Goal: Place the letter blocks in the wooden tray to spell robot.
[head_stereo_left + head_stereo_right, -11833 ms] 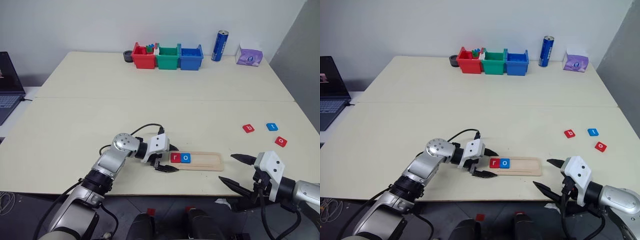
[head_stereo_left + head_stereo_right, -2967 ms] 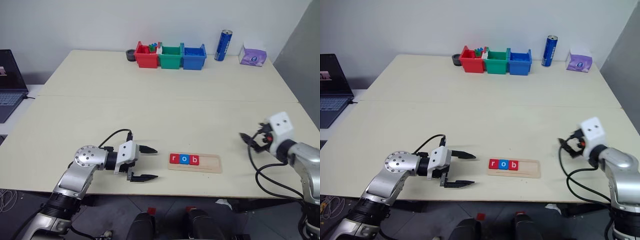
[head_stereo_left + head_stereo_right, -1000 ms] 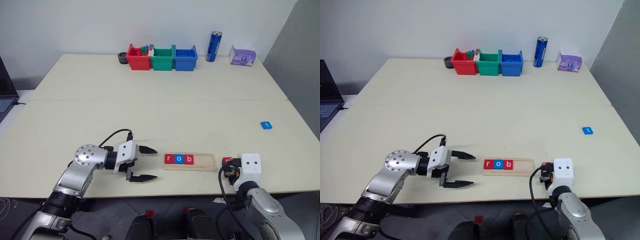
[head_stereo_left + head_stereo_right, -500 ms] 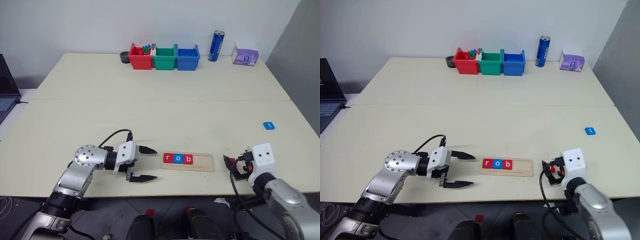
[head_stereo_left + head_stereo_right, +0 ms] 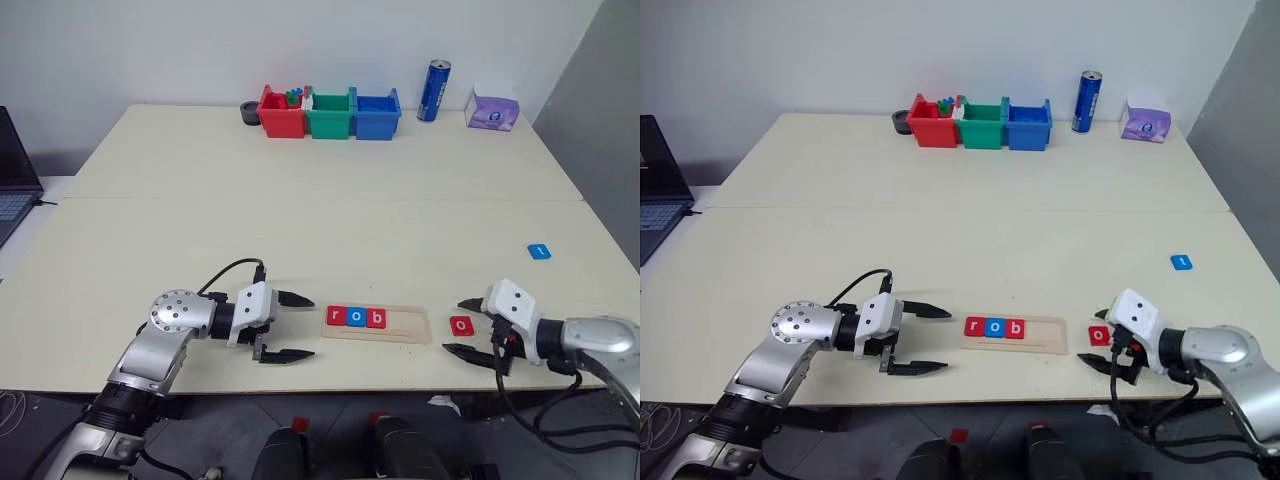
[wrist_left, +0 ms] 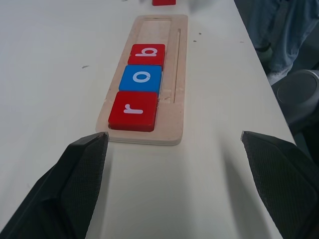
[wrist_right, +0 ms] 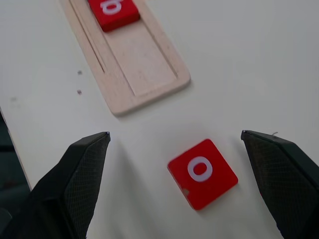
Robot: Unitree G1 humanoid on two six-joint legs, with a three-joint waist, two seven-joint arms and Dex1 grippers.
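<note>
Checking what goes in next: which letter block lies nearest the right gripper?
The red o block, on the table between the open right gripper fingers, outside the wooden tray.

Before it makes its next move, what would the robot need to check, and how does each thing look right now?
1. Tray has free room past the b: ok, the right end is bare.
2. Tiles r, o, b sit in order: ok.
3. Red o tile lies letter up on the table, just right of the tray: ok.
4. Right gripper open around the o tile, not holding it: ok.
5. Left gripper open, off the tray: ok.
6. Blue tile far to the right; within reach: cannot tell.
</note>
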